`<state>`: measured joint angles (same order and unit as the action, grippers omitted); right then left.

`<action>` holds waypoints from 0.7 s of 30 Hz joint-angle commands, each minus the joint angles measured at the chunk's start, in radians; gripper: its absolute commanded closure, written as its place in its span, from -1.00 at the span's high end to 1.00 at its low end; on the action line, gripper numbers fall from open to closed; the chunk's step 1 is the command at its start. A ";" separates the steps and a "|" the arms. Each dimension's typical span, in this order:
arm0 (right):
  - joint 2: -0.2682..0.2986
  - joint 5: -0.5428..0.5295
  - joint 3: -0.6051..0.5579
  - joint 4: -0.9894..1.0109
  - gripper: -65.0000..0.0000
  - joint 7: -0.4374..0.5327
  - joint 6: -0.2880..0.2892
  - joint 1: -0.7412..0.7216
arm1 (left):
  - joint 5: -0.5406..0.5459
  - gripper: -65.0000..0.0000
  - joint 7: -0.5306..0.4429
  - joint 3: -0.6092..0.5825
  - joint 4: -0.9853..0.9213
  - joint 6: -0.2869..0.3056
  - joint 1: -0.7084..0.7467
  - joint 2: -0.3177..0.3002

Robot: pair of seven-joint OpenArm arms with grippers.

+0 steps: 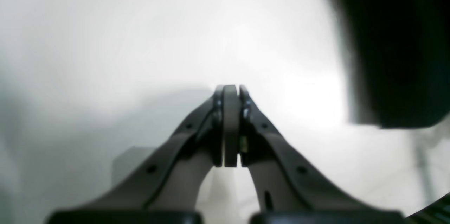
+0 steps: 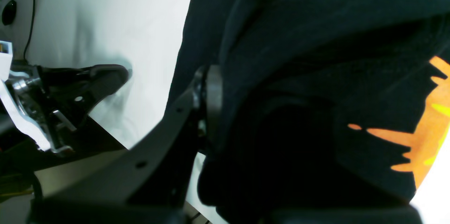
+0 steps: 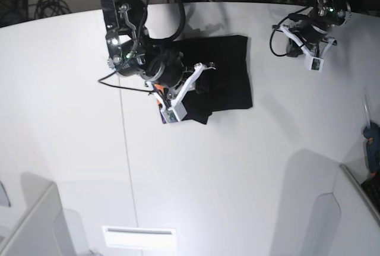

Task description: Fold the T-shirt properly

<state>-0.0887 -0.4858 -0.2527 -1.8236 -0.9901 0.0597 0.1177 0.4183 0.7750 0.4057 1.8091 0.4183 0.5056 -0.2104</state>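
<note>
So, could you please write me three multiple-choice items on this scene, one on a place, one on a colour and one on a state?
1. Where does the T-shirt lie on the white table in the base view?
A. near the far edge
B. at the near edge
C. on the blue tool at the right

2. What colour is the print on the cloth in the right wrist view?
A. green
B. orange and yellow
C. white

3. How is the left pincer?
A. wide open
B. shut on the shirt
C. shut, holding nothing

Key: 1 A, the black cloth lies high in the picture. 2 B, jagged orange shapes show beside the right pincer. 3 C, its pads meet over bare table.
</note>
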 commanded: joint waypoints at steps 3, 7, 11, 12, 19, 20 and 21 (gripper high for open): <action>-0.026 -0.017 -0.001 -0.014 -1.00 0.020 0.002 0.001 | 0.007 -1.00 -0.015 0.038 0.014 0.001 0.011 -0.008; -0.030 -0.017 -0.003 -0.014 -1.00 0.018 0.002 0.000 | 0.007 -1.00 -0.015 0.057 0.013 0.001 0.012 -0.008; -0.032 -0.017 -0.003 -0.011 -1.00 0.018 0.002 -0.003 | 0.009 -1.00 -0.015 0.057 0.013 0.001 0.012 -0.010; -0.032 -0.017 -0.003 -0.005 -1.00 0.018 0.002 -0.005 | 0.009 -1.00 -0.015 0.057 0.013 0.001 0.012 -0.010; -0.044 -0.018 -0.003 0.045 -1.00 0.020 0.002 -0.022 | 0.009 -1.00 -0.015 0.055 0.013 0.001 0.011 -0.007; -0.044 -0.018 -0.003 0.045 -1.00 0.020 0.002 -0.023 | 0.009 -1.00 -0.015 0.055 0.011 0.001 0.011 -0.007; -0.046 -0.018 -0.003 0.045 -1.00 0.020 0.002 -0.029 | 0.009 -1.00 -0.015 0.055 0.011 0.001 0.011 -0.007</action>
<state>-0.1226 -0.4862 -0.2546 -1.7634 -0.9874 0.0597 0.1070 0.4191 0.7750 0.4568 1.8080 0.4187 0.5148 -0.2077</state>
